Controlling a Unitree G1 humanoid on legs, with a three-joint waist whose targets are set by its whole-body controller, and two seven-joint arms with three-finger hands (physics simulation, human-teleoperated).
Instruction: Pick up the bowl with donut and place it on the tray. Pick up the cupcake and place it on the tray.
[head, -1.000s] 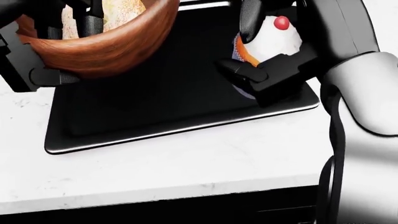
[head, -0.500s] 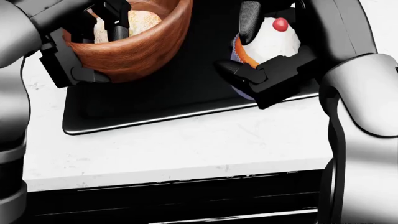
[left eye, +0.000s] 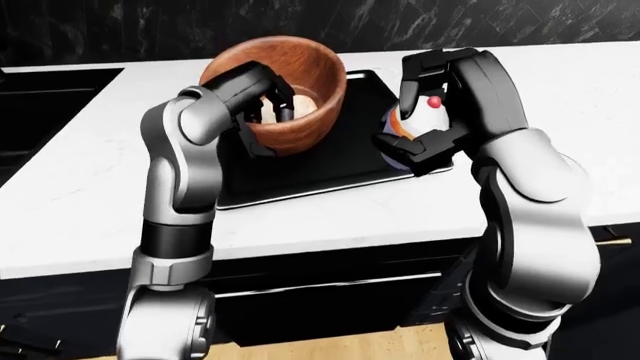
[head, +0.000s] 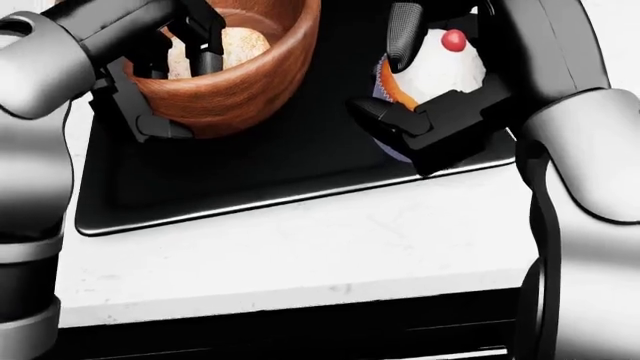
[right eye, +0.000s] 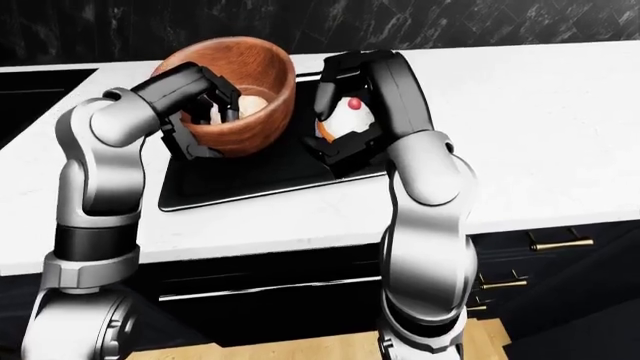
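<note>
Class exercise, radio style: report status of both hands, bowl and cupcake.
Left hand shut on bowl rim, over tray. Right hand shut on cupcake, at tray's right edge. Nothing in the way.

Head view looks steeply down, close on the tray (head: 250, 196); both eye views share it from farther back.

Left arm: raised from the shoulder, elbow bent, forearm angled in over the tray's (head: 250, 196) left part. Left hand (head: 165, 60): fingers clamped over the bowl (head: 245, 90) rim, tilted. Right arm: upper arm vertical, forearm folded upward above the tray's right edge. Right hand (head: 430, 82): fingers (head: 402, 34) closed round the cupcake (head: 440, 67), thumb below.
</note>
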